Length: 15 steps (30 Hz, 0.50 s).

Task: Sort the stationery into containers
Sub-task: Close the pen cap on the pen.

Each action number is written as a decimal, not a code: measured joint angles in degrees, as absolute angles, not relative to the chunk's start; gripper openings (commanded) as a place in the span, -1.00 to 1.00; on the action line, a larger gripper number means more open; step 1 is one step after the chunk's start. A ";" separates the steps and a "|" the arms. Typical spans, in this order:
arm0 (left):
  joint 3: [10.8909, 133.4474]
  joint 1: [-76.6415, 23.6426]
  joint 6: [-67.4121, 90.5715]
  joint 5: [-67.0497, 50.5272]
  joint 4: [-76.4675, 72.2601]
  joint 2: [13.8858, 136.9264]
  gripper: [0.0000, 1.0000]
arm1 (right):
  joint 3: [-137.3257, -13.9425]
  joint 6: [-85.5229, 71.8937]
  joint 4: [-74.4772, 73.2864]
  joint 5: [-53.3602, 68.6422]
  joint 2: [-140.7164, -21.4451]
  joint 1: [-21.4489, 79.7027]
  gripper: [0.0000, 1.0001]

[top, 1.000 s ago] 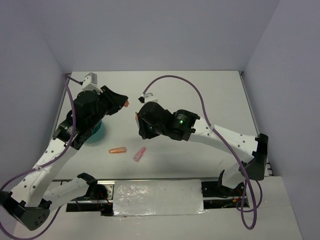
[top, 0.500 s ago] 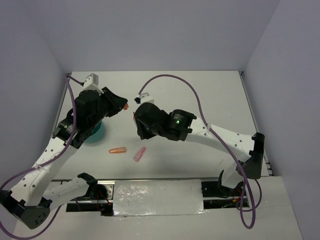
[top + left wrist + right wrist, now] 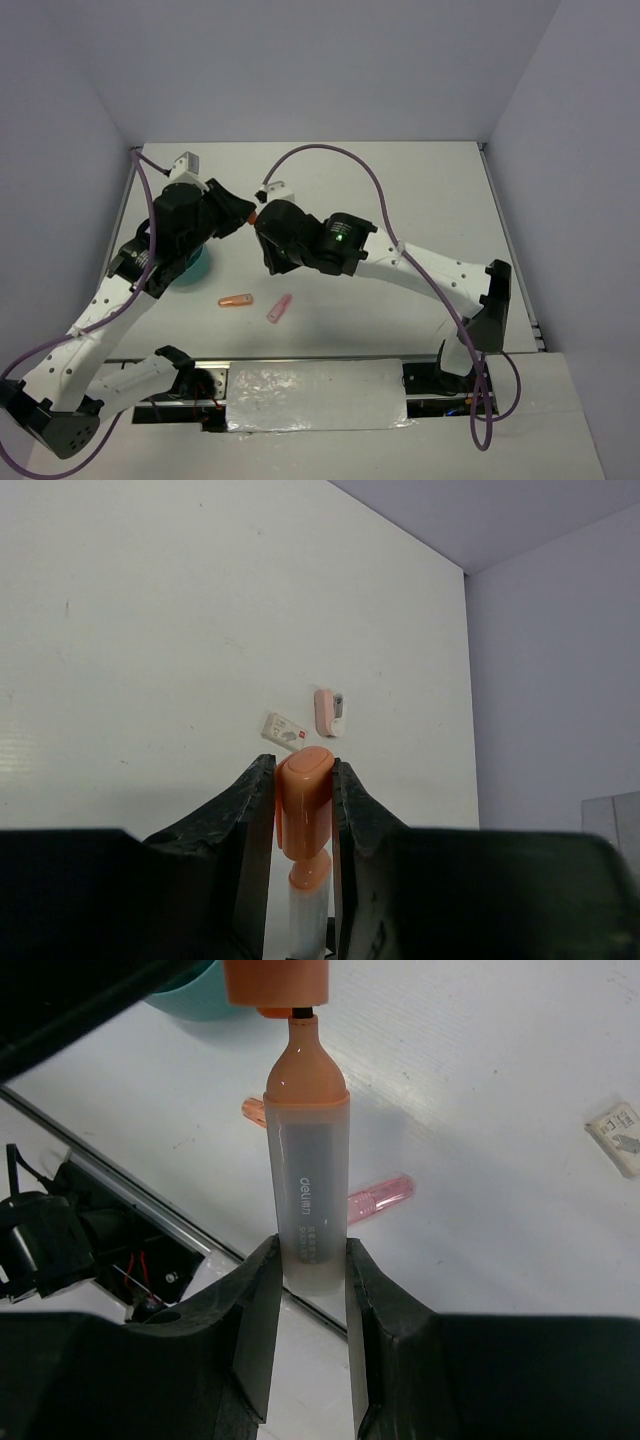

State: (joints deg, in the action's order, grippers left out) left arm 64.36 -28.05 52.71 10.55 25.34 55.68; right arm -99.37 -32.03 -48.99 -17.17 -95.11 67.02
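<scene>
Your left jaws are clenched on an orange cap [image 3: 305, 790], and your right jaws grasp the uncapped orange marker [image 3: 307, 1190], its nib right at the cap's mouth, above the tabletop [image 3: 420, 190]. The teal bowl [image 3: 197, 265] sits partly hidden under the left arm, with a loose orange marker [image 3: 236, 300] and a pink marker [image 3: 279, 308] lying nearby.

**Surface finishes.** The orange cap [image 3: 305, 800] was opaque, smooth plastic with a soft sheen. The marker barrel [image 3: 307, 1200] was frosted, translucent plastic with grey print, under a satin orange neck. The left gripper [image 3: 303, 780] and right gripper [image 3: 308, 1260] were matt black plastic. The table [image 3: 430, 190] looked matt white and faintly scuffed. The bowl [image 3: 190, 1000] was glossy teal plastic, the pink marker [image 3: 380, 1197] tinted and translucent. The cable [image 3: 330, 150] had a smooth purple sheath. The sheet [image 3: 315, 395] was crinkled, shiny film.
</scene>
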 measured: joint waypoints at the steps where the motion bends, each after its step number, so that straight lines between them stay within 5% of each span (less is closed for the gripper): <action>1: 64.34 -28.05 52.73 10.55 25.45 55.68 -1.00 | -99.79 -31.92 -49.08 -17.19 -95.31 67.07 -1.00; 15: 64.31 -28.05 53.49 10.15 26.09 55.37 -1.00 | -105.69 -30.87 -51.24 -18.46 -98.83 67.35 -1.00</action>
